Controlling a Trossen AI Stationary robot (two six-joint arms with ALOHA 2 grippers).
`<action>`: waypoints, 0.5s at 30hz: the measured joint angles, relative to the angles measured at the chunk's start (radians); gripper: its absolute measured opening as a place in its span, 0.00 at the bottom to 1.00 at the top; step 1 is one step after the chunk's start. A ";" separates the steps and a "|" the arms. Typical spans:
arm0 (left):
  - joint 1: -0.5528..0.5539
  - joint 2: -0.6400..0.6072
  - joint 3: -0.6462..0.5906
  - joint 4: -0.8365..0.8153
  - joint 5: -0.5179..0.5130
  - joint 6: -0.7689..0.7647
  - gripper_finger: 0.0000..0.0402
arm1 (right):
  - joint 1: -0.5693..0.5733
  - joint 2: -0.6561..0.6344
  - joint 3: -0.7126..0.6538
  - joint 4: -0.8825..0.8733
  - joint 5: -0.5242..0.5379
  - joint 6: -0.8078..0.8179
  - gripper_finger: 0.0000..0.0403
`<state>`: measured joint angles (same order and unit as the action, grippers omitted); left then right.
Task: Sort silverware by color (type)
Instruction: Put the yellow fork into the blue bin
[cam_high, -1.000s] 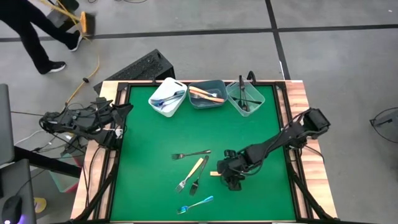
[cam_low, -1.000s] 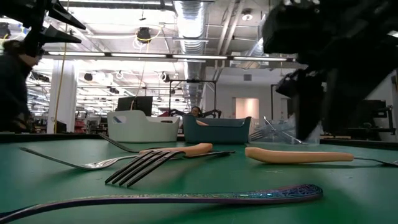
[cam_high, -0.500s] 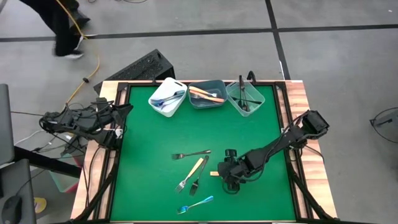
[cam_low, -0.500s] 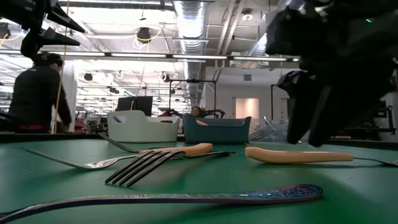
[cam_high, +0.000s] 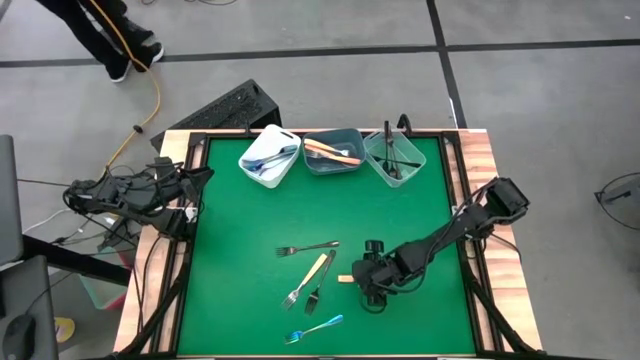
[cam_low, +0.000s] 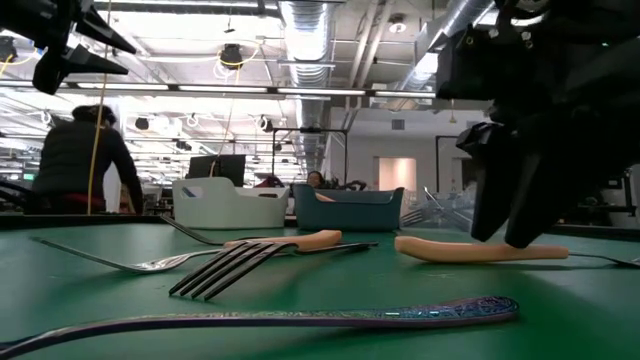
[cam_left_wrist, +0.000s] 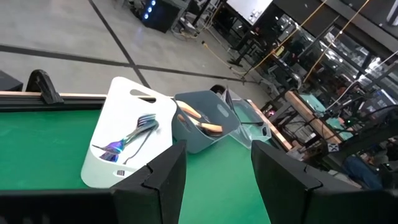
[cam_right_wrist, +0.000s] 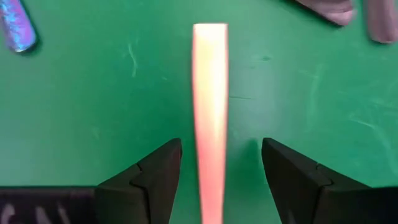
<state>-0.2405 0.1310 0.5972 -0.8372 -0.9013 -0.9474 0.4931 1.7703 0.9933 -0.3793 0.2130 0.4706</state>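
The right gripper is hanging low over the green table at about five o'clock of the mat, fingers spread apart and straddling the orange-handled utensil, which is lying flat on the felt between them (whether the pads are touching it, the wrist view does not settle). In the low view that orange handle is resting on the table right under the dark gripper. Just to its nine o'clock, a cluster of forks is lying loose, with a blue-handled fork nearer six o'clock. Up at twelve o'clock the white bin, grey-blue bin and clear bin are sitting side by side, each holding utensils. The left gripper is waiting at ten o'clock, off the mat's edge, fingers parted and empty.
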 joint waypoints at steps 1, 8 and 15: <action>0.000 0.000 0.000 -0.003 0.000 0.000 0.41 | 0.000 0.012 0.001 0.008 0.000 0.001 0.59; 0.000 0.000 0.000 -0.007 0.003 0.000 0.41 | -0.001 0.061 0.004 0.025 -0.020 0.000 0.59; 0.000 0.000 0.000 -0.010 0.003 -0.003 0.41 | -0.001 0.078 0.004 0.018 -0.025 0.016 0.53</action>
<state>-0.2405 0.1307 0.5972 -0.8476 -0.8978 -0.9508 0.4919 1.8481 0.9974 -0.3610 0.1883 0.4868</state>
